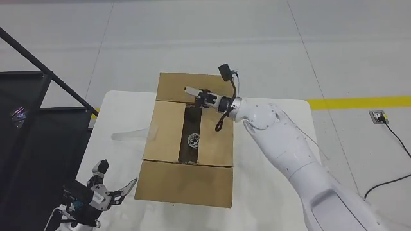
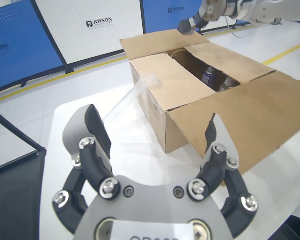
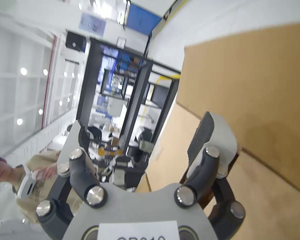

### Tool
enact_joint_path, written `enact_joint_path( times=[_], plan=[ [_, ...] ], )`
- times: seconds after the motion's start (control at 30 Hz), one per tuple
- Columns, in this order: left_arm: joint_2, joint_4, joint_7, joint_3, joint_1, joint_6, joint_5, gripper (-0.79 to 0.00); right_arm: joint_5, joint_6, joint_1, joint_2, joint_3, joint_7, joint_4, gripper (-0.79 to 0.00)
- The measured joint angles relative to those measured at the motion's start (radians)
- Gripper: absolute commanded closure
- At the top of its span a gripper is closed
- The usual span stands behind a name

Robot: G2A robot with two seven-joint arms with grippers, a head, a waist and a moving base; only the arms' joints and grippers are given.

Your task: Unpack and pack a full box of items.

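On the white table (image 1: 119,112) we see the cardboard box (image 1: 186,141) sitting near the middle. Its two short end flaps are folded outward and its two long flaps lie almost shut, with a dark gap between them. Through that gap we make out the tops of spray cans (image 2: 208,74). A strip of clear tape (image 2: 137,93) hangs from one side of the box down to the table. The right end effector (image 3: 142,126) is spread and empty over the far end of the box, by the far flap; we cannot tell whether a finger touches the cardboard. The left end effector (image 2: 152,116) is also spread and empty, raised well above the table near the box's near corner. We judge the flaps light and stiff, hinging easily at their creases, so the free edge of a long flap beside the gap is the place to pinch. The cans look rigid, smooth and likely slippery, best gripped around the body. Full, the box should be heavy enough to stay put.
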Motion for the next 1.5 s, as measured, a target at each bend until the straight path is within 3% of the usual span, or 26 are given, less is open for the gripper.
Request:
enact_joint_path(
  times=[0.13,0.5,0.8,1.13,1.5],
  plan=[
    [-0.001,0.006,-0.003,-0.022,0.002,0.017,-0.04,-0.785,-0.028,0.086,-0.014,-0.011,-0.03,0.095,-0.031,-0.785],
    [-0.004,0.01,0.001,-0.035,0.014,0.019,-0.063,-0.785,-0.024,0.193,0.004,-0.076,-0.08,0.11,0.056,-0.785],
    [-0.005,0.011,-0.001,-0.03,0.017,0.013,-0.056,-0.785,0.135,0.148,0.024,-0.128,-0.04,0.168,0.173,-0.785],
    [-0.004,-0.038,-0.008,-0.011,0.025,-0.008,0.008,-0.785,0.256,0.069,0.06,-0.142,0.022,0.308,0.218,-0.785],
    [-0.006,-0.068,-0.117,0.063,-0.069,0.026,0.09,-0.785,0.241,0.026,0.081,-0.182,0.019,0.215,0.17,-0.785]
  ],
)
